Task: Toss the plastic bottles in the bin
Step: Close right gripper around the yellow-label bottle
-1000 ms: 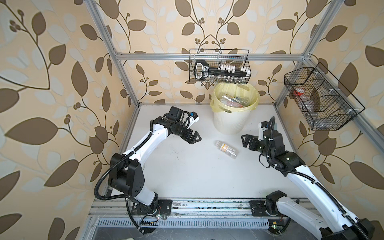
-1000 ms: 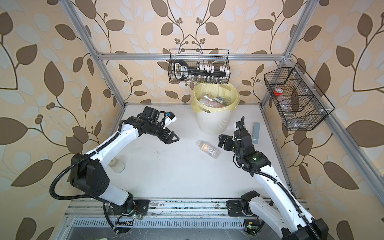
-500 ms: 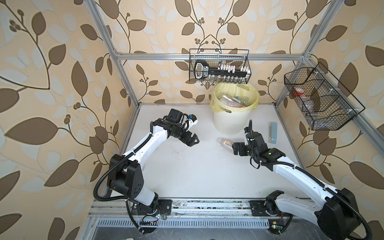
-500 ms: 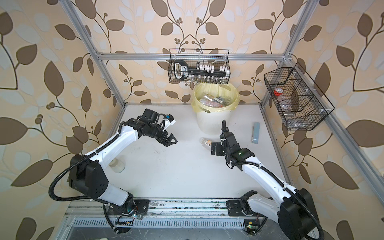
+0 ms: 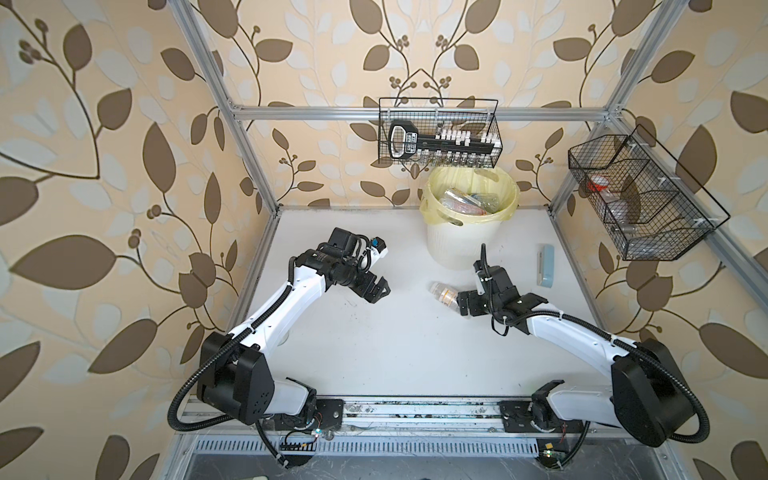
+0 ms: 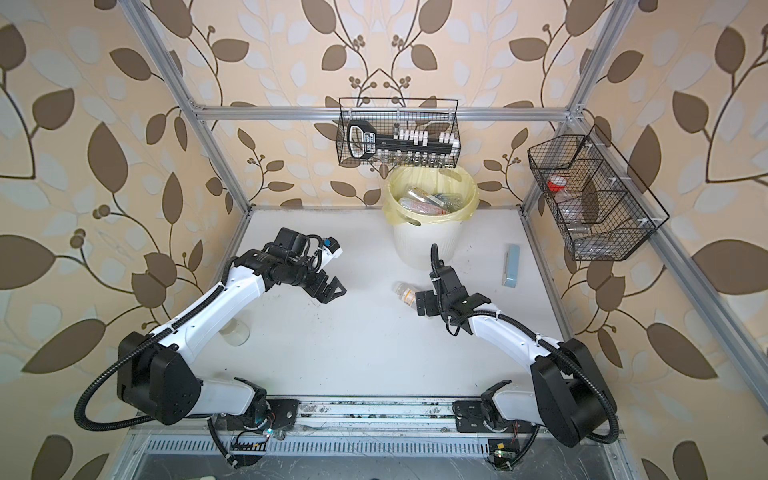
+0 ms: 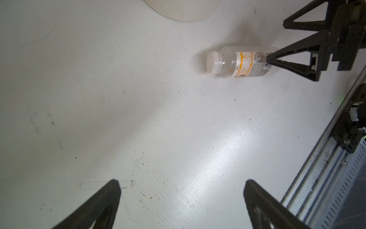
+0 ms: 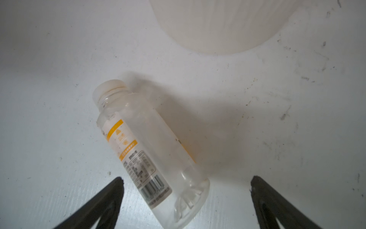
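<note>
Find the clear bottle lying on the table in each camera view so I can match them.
Top view: bottle centre-right, at the right hand.
Top view: same place.
Left wrist: far off, by the right hand's fingertip.
Right wrist: close, between the hand's fingers.
Shared landmark: cream bin beside it.

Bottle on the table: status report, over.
Right claw open around base of bottle, not gripping. Left claw open, empty, apart. Bottle lying beside bin. Nothing seen blocking.

Bare tabletop [image 5: 395, 353] is lying open at centre; the bin [image 5: 453, 245] is standing close behind the fallen bottle [image 5: 444, 292], apparently narrowing passage there.
</note>
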Tool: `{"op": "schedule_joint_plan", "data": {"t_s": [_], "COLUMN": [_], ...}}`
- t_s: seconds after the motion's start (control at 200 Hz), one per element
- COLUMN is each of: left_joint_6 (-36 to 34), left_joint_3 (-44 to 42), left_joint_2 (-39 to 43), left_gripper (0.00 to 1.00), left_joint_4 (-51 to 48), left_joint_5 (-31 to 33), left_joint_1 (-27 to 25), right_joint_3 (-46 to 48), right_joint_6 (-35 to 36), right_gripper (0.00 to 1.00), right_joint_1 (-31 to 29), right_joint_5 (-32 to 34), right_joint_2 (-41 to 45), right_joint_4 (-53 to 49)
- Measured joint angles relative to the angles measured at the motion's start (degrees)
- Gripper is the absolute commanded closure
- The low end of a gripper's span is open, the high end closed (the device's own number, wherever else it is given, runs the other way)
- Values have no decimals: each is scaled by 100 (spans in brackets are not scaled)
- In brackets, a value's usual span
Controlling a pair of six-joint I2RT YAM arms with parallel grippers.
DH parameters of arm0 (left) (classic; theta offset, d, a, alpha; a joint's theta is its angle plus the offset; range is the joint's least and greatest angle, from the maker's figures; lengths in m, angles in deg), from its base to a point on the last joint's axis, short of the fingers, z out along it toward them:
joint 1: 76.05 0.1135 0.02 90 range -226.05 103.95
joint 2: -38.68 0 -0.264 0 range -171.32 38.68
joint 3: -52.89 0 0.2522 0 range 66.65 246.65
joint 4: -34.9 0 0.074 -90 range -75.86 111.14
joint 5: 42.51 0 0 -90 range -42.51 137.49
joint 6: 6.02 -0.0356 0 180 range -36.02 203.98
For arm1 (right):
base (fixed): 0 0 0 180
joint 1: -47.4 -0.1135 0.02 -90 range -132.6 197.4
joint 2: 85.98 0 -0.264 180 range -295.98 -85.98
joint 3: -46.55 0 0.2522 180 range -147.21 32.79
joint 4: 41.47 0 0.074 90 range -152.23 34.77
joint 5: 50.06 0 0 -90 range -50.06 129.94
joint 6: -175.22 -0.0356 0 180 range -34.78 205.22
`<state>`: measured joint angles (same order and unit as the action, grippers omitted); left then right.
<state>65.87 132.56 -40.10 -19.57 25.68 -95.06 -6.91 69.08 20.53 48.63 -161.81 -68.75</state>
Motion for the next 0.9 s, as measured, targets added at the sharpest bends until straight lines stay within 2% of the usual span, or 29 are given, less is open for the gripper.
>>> {"op": "schedule_joint_plan", "data": {"t_s": [0.215,0.47,0.685,0.81,0.9], "left_joint_6": [28,92,190,190,190], "left_joint_3": [-184,-203,-317,-326,-341], "left_joint_2": [9,15,85,107,122], "left_gripper": [1,1,1,1,1], "left_joint_4": [-15,-2,-4,-13,-9], "left_joint_5": [-74,-396,-754,-903,-960], "left_joint_1": [538,1222,1611,1637,1646], "right_joint_3": [-136,-164,-273,-282,-282], "right_joint_6": [234,358,358,302,256], "right_gripper": [0,5,15,29,30], "right_joint_1": [-522,-498,-492,-551,-654], "right_joint_5": [111,70,-22,-37,-35], "right_joint_2": [-448,-890,-1198,-1266,-1279], "right_joint_4": [109,354,461,538,579]}}
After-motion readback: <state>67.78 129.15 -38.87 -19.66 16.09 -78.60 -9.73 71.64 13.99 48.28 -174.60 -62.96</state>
